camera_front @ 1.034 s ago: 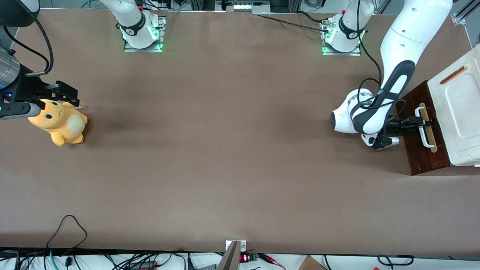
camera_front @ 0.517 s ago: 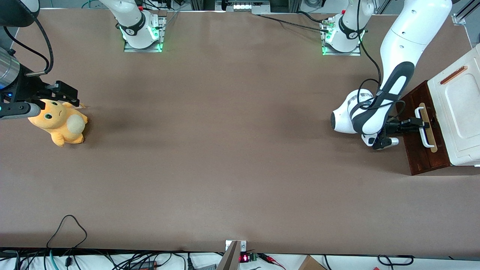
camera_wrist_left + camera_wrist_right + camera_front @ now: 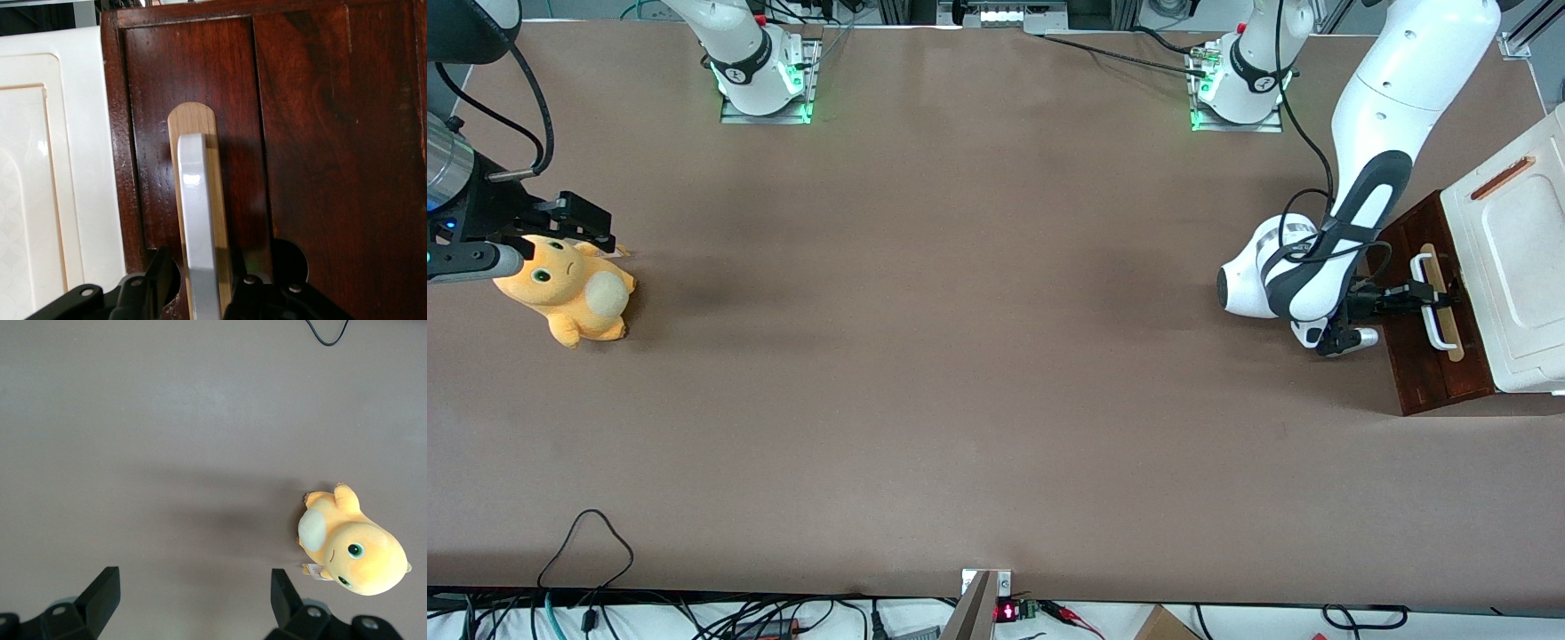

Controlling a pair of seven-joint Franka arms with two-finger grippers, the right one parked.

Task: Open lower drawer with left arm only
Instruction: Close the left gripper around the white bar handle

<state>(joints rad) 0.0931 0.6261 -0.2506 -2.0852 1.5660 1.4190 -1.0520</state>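
One brown matte tabletop (image 3: pixel 960 356) fills the front view; dark cables (image 3: pixel 587 551) trail along its near edge. An orange plush toy (image 3: pixel 569 293) lies toward the parked arm's end. At the working arm's end, the glossy white left arm's black two-finger gripper (image 3: pixel 1427 293) straddles the white bar handle (image 3: pixel 199 227) of the dark reddish-brown lower drawer (image 3: pixel 1436 356), fingers (image 3: pixel 160 280) parted either side, drawer front just beside the white cabinet top (image 3: pixel 1516 267).

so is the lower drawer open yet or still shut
Shut, as far as shows: the lower drawer shows only its dark front, no plywood inside. The tool is open, one finger each side of the white handle.
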